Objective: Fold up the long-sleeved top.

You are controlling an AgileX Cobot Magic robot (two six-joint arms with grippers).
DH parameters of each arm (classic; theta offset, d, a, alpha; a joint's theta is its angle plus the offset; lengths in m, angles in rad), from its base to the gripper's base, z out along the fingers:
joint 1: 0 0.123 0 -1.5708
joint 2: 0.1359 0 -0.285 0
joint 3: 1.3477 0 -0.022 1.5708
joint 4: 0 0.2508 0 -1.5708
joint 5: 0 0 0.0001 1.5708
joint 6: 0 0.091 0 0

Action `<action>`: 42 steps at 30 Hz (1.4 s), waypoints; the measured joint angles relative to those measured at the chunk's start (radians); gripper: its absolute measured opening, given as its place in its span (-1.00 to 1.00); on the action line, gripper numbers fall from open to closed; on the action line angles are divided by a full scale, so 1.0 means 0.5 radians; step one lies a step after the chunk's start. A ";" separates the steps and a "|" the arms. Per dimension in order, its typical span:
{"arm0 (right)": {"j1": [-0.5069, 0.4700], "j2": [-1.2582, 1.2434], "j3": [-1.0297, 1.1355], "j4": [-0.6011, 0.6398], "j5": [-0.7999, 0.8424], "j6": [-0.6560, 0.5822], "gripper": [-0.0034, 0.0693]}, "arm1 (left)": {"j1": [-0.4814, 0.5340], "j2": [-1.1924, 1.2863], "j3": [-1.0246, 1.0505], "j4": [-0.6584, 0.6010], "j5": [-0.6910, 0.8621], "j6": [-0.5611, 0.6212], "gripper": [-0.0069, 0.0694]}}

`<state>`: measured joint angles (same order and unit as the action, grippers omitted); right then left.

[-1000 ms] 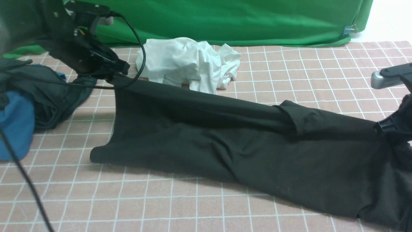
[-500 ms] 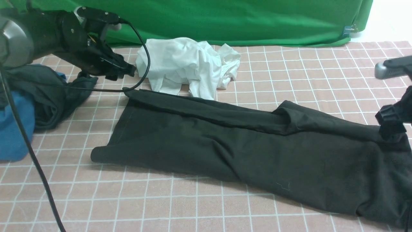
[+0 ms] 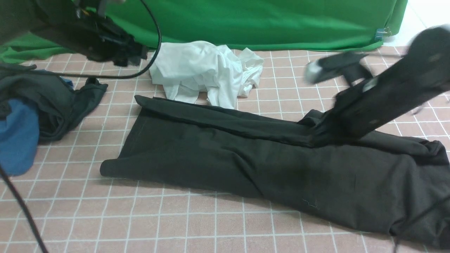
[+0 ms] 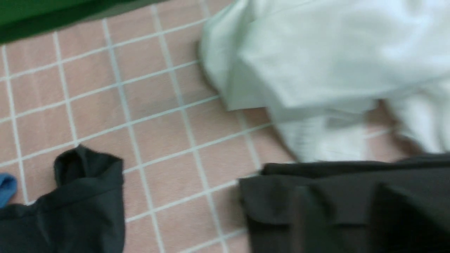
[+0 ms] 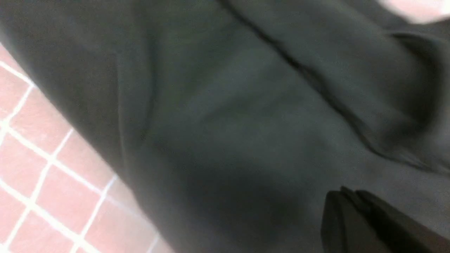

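**Front view: top folded lengthwise, cross-folds still to do**

Front view, from the left: a blue shirt point(image 3: 15, 135) and a dark greenish-grey garment point(image 3: 59, 102) lie heaped at the table's left edge. Above them the left gripper point(image 3: 135, 58) hangs clear of all cloth; its fingers are blurred and I cannot tell whether they are spread or pressed together. A crumpled white garment point(image 3: 207, 72) sits behind, just beyond the far edge of the task piece.

The long-sleeved top point(image 3: 246, 158) lies across the middle and right of the checked tablecloth point(image 3: 175, 225), a long dark band running from its squared hem end on the left to a bunched end at the right. Its far edge looks already turned in lengthwise, with a sleeve laid along it. Shortening folds across the length appear still to be done, and the right end needs smoothing.

The right gripper point(image 3: 316, 137) reaches down onto the folded sleeve ridge, fingers pressed together; whether cloth is caught between them cannot be seen.
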<state>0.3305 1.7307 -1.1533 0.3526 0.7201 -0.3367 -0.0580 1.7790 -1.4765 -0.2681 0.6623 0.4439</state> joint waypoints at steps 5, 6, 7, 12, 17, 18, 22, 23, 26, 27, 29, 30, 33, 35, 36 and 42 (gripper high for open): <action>-0.028 0.281 -0.087 0.004 -0.077 -0.006 -0.82 | -0.160 -0.182 0.092 -0.014 0.018 0.107 -0.77; -0.042 0.312 -0.106 0.004 -0.077 -0.006 -0.82 | -0.192 -0.207 0.118 -0.015 0.016 0.111 -0.77; -0.058 0.346 -0.129 0.004 -0.077 -0.006 -0.82 | -0.233 -0.234 0.150 -0.017 0.016 0.116 -0.77; -0.135 0.454 -0.231 -0.001 -0.111 -0.007 -0.82 | -0.421 -0.299 0.315 -0.019 0.013 0.135 -0.77; -0.178 0.505 -0.259 -0.086 -0.435 -0.007 -0.82 | -0.562 -0.299 0.422 0.000 0.001 0.184 -0.77; -0.189 0.515 -0.259 -0.116 -0.565 -0.007 -0.82 | -0.585 -0.299 0.434 0.001 -0.005 0.202 -0.77; -0.254 0.553 -0.261 -0.173 -1.039 -0.007 -0.79 | -0.623 -0.299 0.445 0.004 -0.009 0.220 -0.77; -0.294 0.558 -0.280 -0.180 -1.143 0.002 -0.76 | -0.623 -0.299 0.445 0.009 -0.009 0.222 -0.77; -0.386 0.516 -0.359 -0.183 -1.106 0.064 -0.68 | -0.623 -0.299 0.448 0.046 -0.001 0.225 -0.77; -0.407 0.484 -0.379 -0.183 -1.032 0.072 -0.67 | -0.623 -0.294 0.448 0.072 0.002 0.227 -0.77; -0.425 0.411 -0.394 -0.183 -0.858 0.065 -0.66 | -0.623 -0.283 0.448 0.114 0.004 0.261 -0.77; -0.427 0.389 -0.394 -0.183 -0.817 0.060 -0.66 | -0.623 -0.274 0.448 0.124 0.004 0.272 -0.77; -0.431 0.173 -0.323 -0.181 -0.495 0.051 -0.65 | -0.623 -0.178 0.448 0.137 0.002 0.377 -0.77; -0.415 0.029 -0.207 -0.181 -0.406 0.051 -0.65 | -0.623 -0.077 0.448 0.145 -0.009 0.434 -0.77; -0.403 -0.067 -0.109 -0.181 -0.384 0.053 -0.65 | -0.621 0.009 0.448 0.172 -0.035 0.458 -0.77; -0.309 -0.375 0.172 -0.181 -0.393 0.078 -0.65 | -0.559 0.337 0.324 0.213 -0.084 0.414 -0.77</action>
<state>0.1761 1.5432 -1.0674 0.2623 0.5238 -0.2976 -0.3376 1.9476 -1.3145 -0.1618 0.6200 0.6510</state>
